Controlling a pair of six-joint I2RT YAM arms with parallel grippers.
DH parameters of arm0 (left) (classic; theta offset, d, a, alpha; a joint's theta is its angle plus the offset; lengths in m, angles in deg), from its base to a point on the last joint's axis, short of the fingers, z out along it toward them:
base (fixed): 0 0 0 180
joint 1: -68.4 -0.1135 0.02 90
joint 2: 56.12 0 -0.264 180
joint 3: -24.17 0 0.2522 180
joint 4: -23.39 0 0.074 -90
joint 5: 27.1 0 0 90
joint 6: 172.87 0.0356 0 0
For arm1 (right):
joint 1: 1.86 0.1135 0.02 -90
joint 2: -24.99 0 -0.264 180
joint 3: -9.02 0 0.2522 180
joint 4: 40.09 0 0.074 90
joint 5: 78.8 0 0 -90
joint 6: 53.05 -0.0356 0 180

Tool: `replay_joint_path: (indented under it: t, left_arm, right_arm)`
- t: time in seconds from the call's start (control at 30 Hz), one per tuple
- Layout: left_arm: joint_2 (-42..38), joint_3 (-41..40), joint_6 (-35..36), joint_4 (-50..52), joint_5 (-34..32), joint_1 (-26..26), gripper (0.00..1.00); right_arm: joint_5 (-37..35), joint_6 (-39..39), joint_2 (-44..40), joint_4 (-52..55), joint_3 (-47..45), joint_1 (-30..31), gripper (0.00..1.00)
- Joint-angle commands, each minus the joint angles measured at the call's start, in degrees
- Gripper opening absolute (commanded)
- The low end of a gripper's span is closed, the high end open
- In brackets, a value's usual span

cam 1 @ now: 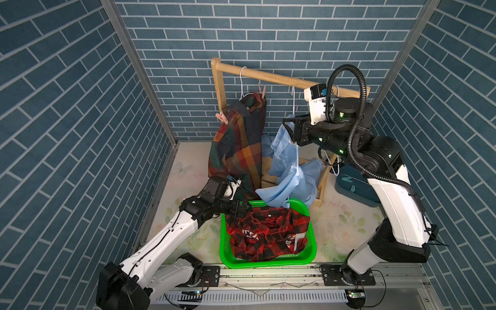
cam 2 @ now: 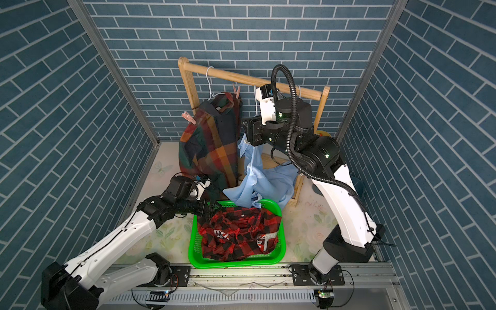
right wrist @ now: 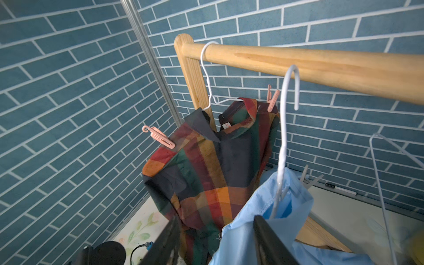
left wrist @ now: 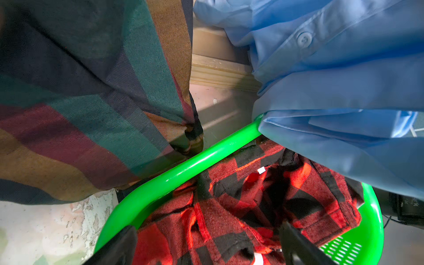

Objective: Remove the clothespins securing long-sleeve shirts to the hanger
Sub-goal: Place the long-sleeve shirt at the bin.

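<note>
left gripper [cam 1: 244, 208] hangs over the back-left rim of the green basket [cam 1: 313, 236], jaws wide apart and empty. two pink clothespins [right wrist: 158, 136] pin the plaid shirt [cam 1: 239, 150] to a wire hanger [right wrist: 207, 75] on the wooden rail [cam 1: 281, 78], one at each shoulder. the red-and-black check shirt [cam 1: 268, 236] lies in the basket. the light blue shirt [cam 1: 287, 171] droops from the next hanger [right wrist: 283, 137], with pale clothespins [right wrist: 308, 177] at its far shoulder. the right gripper [cam 1: 288, 132] sits at the near shoulder with cloth between its jaws; i cannot tell whether it grips.
</note>
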Motion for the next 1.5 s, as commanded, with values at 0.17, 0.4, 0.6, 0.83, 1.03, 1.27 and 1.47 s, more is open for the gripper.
replay_joint_path:
  t: [0.17, 0.4, 0.6, 0.83, 1.03, 1.27, 1.47]
  left_arm:
    - [-4.87, -2.69, 5.43, -5.70, 0.47, 0.76, 1.00]
    - [-4.45, 2.11, 4.69, -10.14, -2.22, 0.88, 1.00]
    - [6.51, 12.10, 1.63, -12.13, -7.46, 0.80, 1.00]
    - [19.53, 19.93, -1.57, -14.85, -6.14, 0.49, 1.00]
    - [26.32, 23.22, -2.59, -16.13, -3.68, -0.23, 1.00]
    - [30.94, 24.05, -3.71, -20.14, -0.41, -0.59, 1.00]
    - [28.97, 19.28, -2.90, -27.04, 3.38, -0.91, 1.00]
  right_arm:
    - [17.45, -1.10, 2.43, -4.52, 11.87, 0.31, 0.00]
    - [25.74, -5.44, 1.61, -8.71, 15.48, 0.31, 0.00]
    - [28.48, -8.31, 0.44, -10.72, 17.57, 0.31, 0.00]
    - [26.68, -7.48, -2.35, -9.52, 14.65, 0.30, 0.00]
    - [25.76, -5.94, -3.25, -8.27, 14.89, 0.36, 0.00]
    - [25.27, -5.52, -5.33, -9.71, 6.46, 0.36, 0.00]
    - [23.66, -5.17, -8.12, -11.17, -0.53, 0.25, 0.00]
